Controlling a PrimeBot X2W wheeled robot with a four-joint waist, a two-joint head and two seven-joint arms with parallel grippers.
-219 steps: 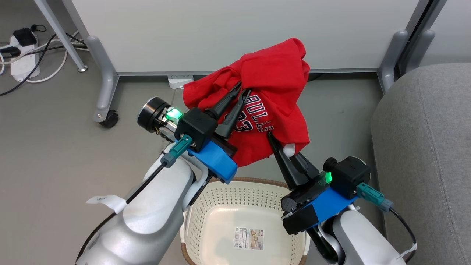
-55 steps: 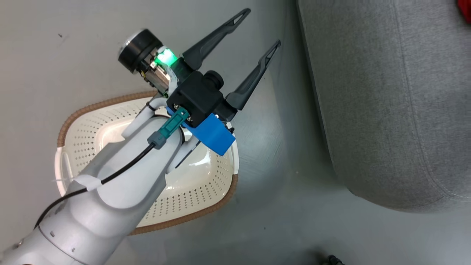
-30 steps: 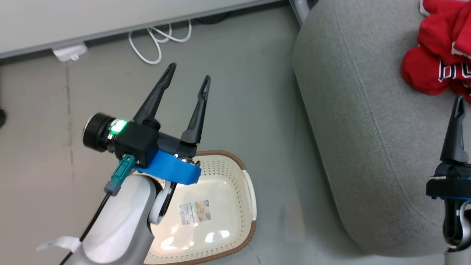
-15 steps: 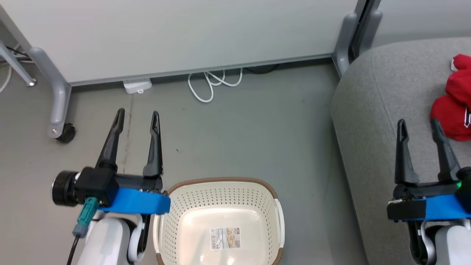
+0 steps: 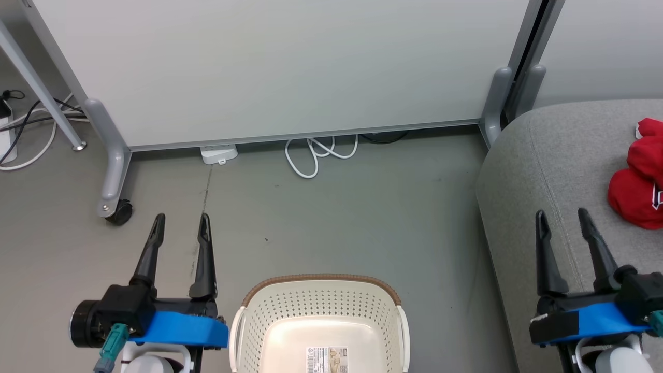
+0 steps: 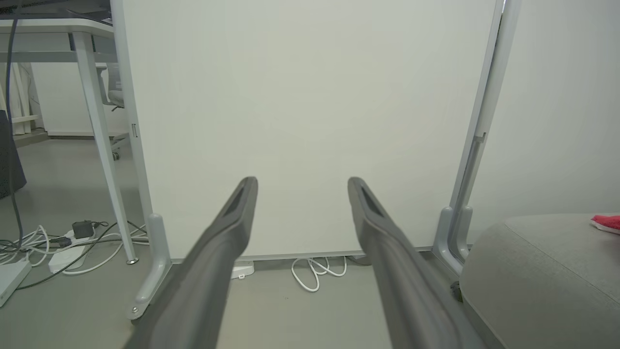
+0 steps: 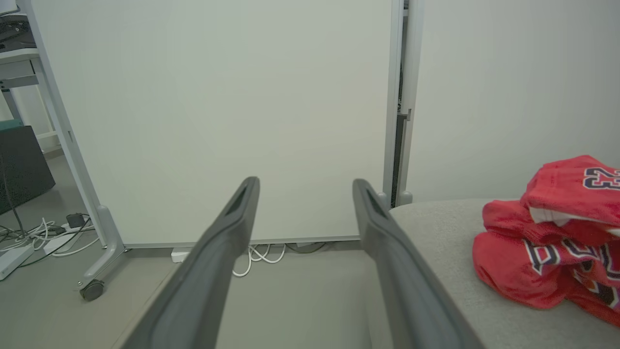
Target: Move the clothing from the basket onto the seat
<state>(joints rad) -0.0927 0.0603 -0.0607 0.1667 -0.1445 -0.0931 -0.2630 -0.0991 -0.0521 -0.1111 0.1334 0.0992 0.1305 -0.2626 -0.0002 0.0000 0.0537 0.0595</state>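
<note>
Red basketball clothing (image 5: 639, 191) with white-and-black trim lies bunched on the large grey fabric seat (image 5: 544, 166), at the head view's right edge, well apart from the cream perforated plastic basket (image 5: 321, 281) with a brown woven-look rim. The basket stands on the grey floor (image 5: 362, 217) between the two arms and holds nothing but a printed label (image 5: 327, 360), so the transfer looks complete. Left gripper (image 5: 181, 220) hangs over the floor beside the basket, its two dark fingers spread apart and holding nothing. Right gripper (image 5: 561, 215) hovers over the seat's near edge, near the clothing without touching it, fingers likewise parted and bare. Both point forward toward a white partition panel (image 5: 290, 67), which reads as a resting pose.
</note>
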